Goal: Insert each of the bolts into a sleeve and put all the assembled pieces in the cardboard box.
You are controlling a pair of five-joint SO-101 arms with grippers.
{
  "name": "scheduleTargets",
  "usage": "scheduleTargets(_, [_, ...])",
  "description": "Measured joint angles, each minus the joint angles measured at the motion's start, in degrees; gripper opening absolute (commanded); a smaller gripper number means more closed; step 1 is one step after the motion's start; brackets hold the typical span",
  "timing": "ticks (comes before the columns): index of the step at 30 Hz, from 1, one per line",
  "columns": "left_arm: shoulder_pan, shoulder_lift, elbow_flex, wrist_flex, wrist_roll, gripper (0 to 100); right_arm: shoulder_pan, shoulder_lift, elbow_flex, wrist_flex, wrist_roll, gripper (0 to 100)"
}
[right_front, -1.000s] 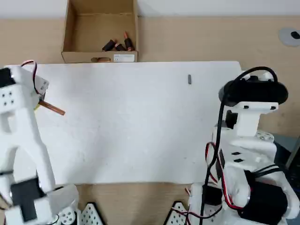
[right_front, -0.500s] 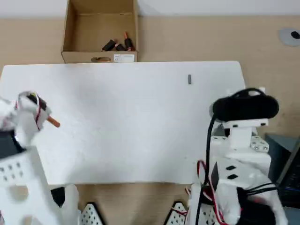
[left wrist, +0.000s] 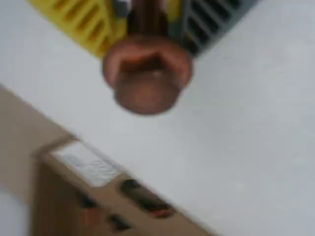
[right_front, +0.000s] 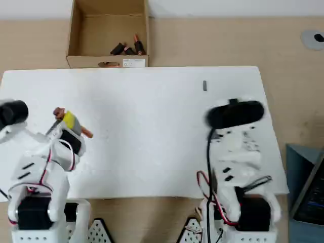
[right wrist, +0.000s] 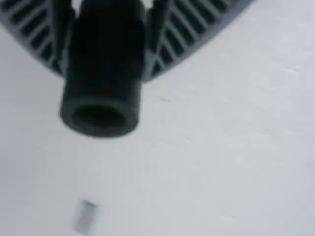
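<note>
No text can be read. A white label (right_front: 133, 62) sits on the front wall of the cardboard box (right_front: 76, 30), upper left of the frame; its print is too small to make out.

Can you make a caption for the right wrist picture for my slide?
Right gripper holds a black sleeve, open end out, above the white mat.

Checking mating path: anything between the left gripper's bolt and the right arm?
No. High view: the white mat between bolt and right arm is bare.
</note>
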Motion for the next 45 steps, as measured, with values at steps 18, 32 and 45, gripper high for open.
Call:
scheduleTargets(18, [17.1,-15.4,2.6,-4.8,1.9,0,-35.4,-15.3,18.9,-11.4,-1.8,0.9])
scheduleTargets(32, [25.9,-15.6,2.6,-4.8,1.9,0,-45.6,-15.3,19.3,-11.6,0.9,0.9])
scheduleTargets(45, [27.6,-15.6,6.4,-4.8,-1.1,0,-46.3,-15.3,19.3,-11.6,1.1,0.9])
